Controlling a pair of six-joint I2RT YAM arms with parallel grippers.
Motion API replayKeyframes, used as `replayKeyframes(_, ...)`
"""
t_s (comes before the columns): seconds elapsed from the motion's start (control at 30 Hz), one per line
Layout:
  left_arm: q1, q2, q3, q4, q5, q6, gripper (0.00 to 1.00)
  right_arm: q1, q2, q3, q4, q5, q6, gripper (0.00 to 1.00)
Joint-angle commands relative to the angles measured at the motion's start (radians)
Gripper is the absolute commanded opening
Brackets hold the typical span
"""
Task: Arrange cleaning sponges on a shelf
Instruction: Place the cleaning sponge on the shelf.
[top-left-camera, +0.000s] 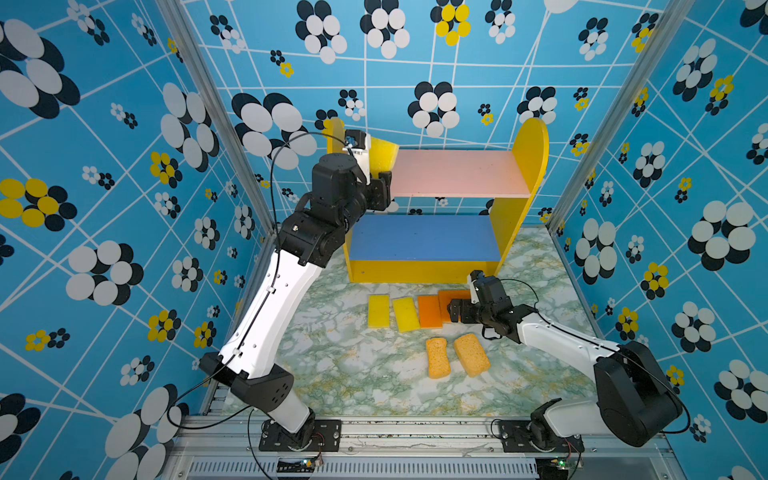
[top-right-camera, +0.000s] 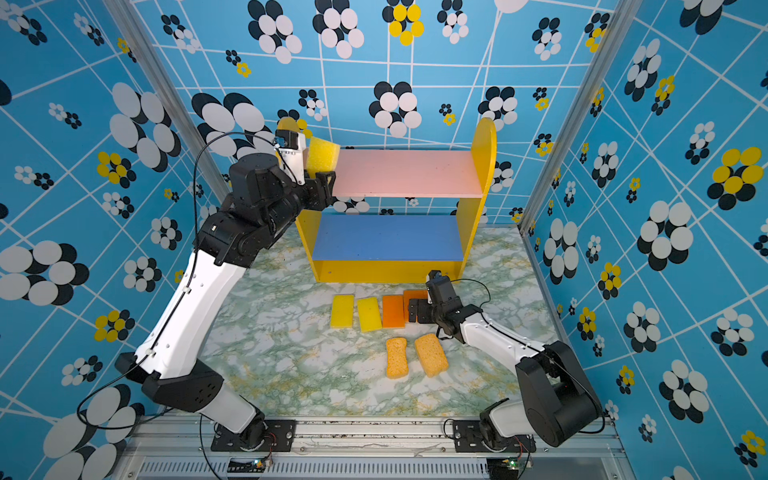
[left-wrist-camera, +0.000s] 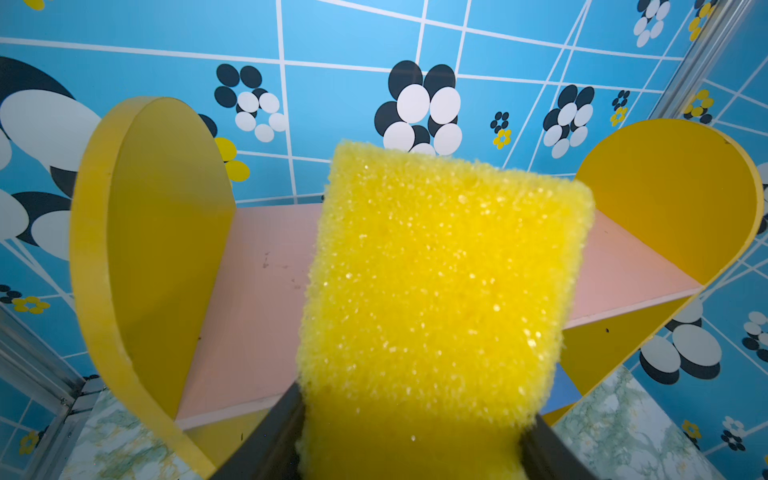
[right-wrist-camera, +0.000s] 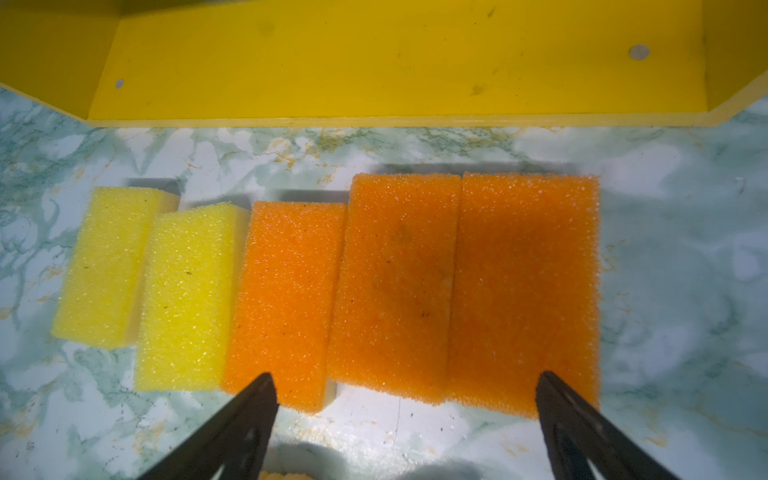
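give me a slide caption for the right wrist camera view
Open right gripper poised over three orange sponges beside two yellow sponges on the marble tabletop.

A bright yellow sponge (left-wrist-camera: 436, 291) is clamped at its lower end, standing upright over the left end of the pink upper board (top-left-camera: 457, 172) of the shelf (top-left-camera: 530, 166). The shelf has yellow round-topped side panels, a blue lower board (top-left-camera: 424, 237) and a yellow base front (right-wrist-camera: 395, 62); both boards are bare. In front of it on the table (top-left-camera: 353, 374) lie two flat yellow sponges (right-wrist-camera: 145, 282) and three orange ones (right-wrist-camera: 415, 286) in a row, long sides close together or touching. Nearer the front, two thick porous tan-orange blocks (top-left-camera: 455, 356) lie side by side, slightly angled.
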Motion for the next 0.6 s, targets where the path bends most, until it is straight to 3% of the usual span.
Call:
replayKeyframes(0.0,0.008,0.071,0.073,0.053,-0.072,0.022,0.62,0.008,-0.029,-0.006,-0.036,0.024,-0.006,0.99)
replayKeyframes(0.33,0.016,0.246,0.243,0.102,-0.190,0.035,0.61,0.008,-0.035,-0.009,-0.036,0.028,-0.020,0.99)
replayKeyframes(0.57,0.028,0.291,0.269,0.118,-0.229,0.036,0.62,0.008,-0.021,-0.007,-0.033,0.028,-0.029,0.99)
